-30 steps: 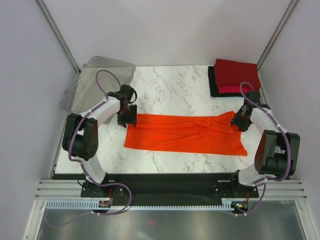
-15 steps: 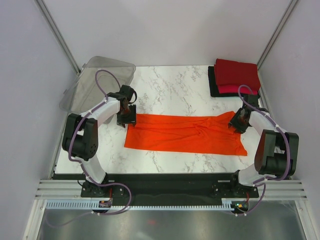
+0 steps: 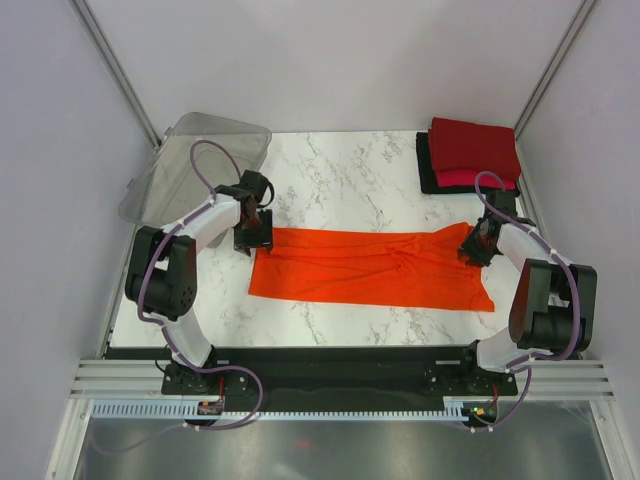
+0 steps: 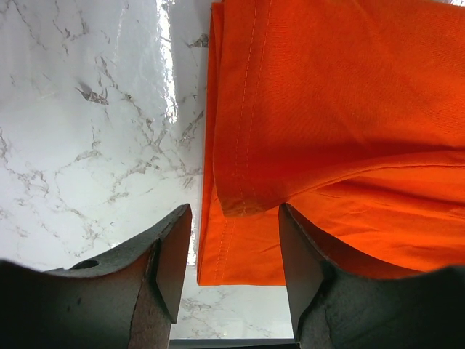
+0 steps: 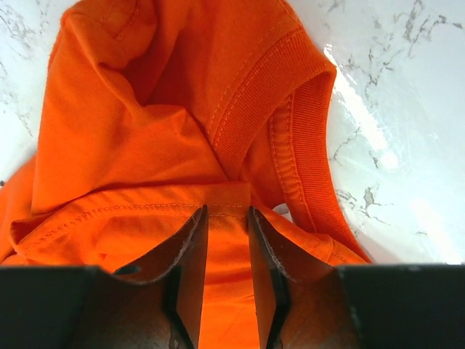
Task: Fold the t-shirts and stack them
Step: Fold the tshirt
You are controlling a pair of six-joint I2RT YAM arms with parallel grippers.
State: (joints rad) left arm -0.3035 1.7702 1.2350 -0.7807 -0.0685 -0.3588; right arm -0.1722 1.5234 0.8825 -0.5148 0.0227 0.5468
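Orange t-shirt [image 3: 370, 268]: it lay flat across the middle of the table [image 3: 340, 170] as one long band. Its hem [image 4: 218, 174] was at your left arm's end and its collar [image 5: 269, 94] at your right.
Finished stack: the dark red shirt [image 3: 475, 145] sat on a pinkish-red one [image 3: 470, 178] and a black one [image 3: 428, 170]. This was at the far right corner, near your right arm.
Left gripper [image 4: 234, 211]: its fingers [image 4: 171, 254] stood spread wide, straddling a hem corner, and nothing was pinched.
Right gripper [image 5: 227, 211]: its fingers stood narrow, with a fold of orange cloth just below the collar between them. You could not tell whether they truly gripped it.
Handling: the cloth looked light, thin and limp. By my judgement it would sag between your grips, and its layers could slide apart.
Where to hold: you did best to take both ends, catching every layer at the hem corner and the stiffer ribbed collar edge.
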